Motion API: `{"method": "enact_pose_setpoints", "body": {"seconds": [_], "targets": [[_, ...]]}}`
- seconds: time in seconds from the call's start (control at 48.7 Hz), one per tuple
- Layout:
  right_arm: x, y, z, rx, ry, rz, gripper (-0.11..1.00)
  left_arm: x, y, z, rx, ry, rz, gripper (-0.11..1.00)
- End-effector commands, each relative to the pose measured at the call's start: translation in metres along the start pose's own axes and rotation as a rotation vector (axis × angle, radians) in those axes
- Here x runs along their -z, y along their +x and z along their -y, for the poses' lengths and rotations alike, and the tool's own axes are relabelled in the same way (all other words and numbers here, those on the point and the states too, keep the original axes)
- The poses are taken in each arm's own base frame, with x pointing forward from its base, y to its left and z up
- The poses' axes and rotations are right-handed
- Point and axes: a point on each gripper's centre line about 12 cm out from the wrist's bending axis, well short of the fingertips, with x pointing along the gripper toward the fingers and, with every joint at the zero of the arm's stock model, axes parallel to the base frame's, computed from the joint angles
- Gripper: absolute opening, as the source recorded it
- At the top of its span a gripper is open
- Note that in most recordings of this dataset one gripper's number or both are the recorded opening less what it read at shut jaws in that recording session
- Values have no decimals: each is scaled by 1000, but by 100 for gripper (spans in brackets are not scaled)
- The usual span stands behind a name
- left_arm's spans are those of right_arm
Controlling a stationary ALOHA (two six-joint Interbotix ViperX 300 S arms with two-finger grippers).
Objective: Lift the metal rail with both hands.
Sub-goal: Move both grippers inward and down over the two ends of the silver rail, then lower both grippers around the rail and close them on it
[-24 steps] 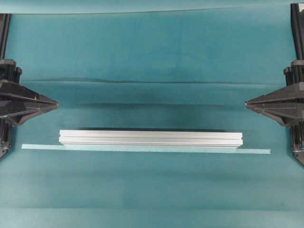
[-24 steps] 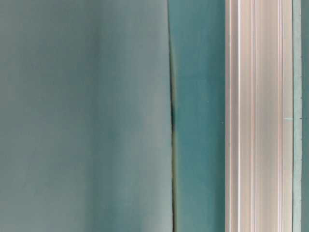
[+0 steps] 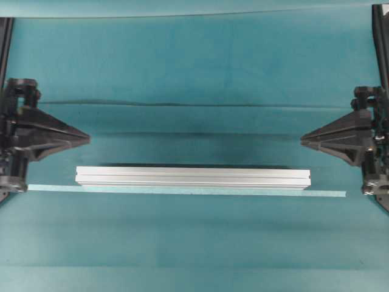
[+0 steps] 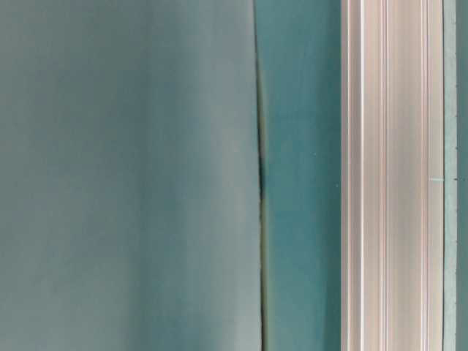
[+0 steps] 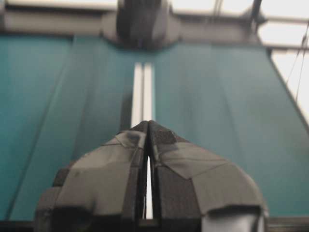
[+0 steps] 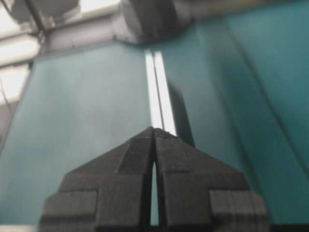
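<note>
Left gripper (image 3: pixel 88 139), right gripper (image 3: pixel 302 141): jaws together, empty, above aluminium rail (image 3: pixel 193 177) ends. Spread jaws, descend level, clamp both ends simultaneously.

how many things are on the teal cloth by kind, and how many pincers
metal rail: 1
pale-teal tape strip: 1
pincers: 2, the left pincer and the right pincer, both shut and empty
total: 4
</note>
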Motion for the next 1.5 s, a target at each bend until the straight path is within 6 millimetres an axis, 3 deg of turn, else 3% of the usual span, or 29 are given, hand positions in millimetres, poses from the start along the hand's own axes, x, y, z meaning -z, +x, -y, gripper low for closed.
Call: {"method": "enact_pose_setpoints", "body": {"seconds": [0.0,0.288,0.822,1.007,1.233,1.479], "targets": [[-4,6,-1,16,29,-73,1,-13,4,-2,-14,2,-25,-1],[-10,25,-4,51,44,-248,1,-21,16,-8,-46,-40,-117,-1],[17,88,3,154,26,-723,1,4,55,-12,-88,-71,-561,-1],[11,109,5,188,-29,-842,1,11,69,-11,-92,-63,-701,-1],[15,123,7,213,-34,-947,1,17,96,-5,-52,30,-902,-1],[14,129,9,224,-57,-981,1,27,123,-11,-55,51,-967,-1]]}}
